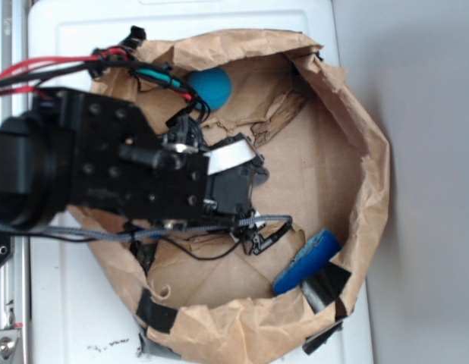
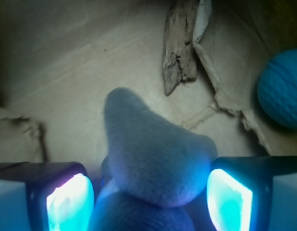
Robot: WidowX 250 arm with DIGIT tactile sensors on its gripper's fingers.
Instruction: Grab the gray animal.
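In the wrist view the gray animal (image 2: 153,154), a soft gray plush, fills the space between my two glowing pads (image 2: 67,202). Its rounded limb or ear points away from me over the brown paper floor. My gripper (image 2: 148,192) is open around it: the right pad is at the plush's edge and a narrow gap shows at the left pad. In the exterior view my gripper (image 1: 246,182) is low in the middle of the paper bag and the arm hides nearly all of the animal.
A teal-blue ball (image 1: 212,86) lies at the bag's far side and also shows in the wrist view (image 2: 280,89). A blue sponge-like block (image 1: 306,262) lies by the bag's right wall. The crumpled paper bag wall (image 1: 371,167) rings everything. A torn paper flap (image 2: 179,53) lies ahead.
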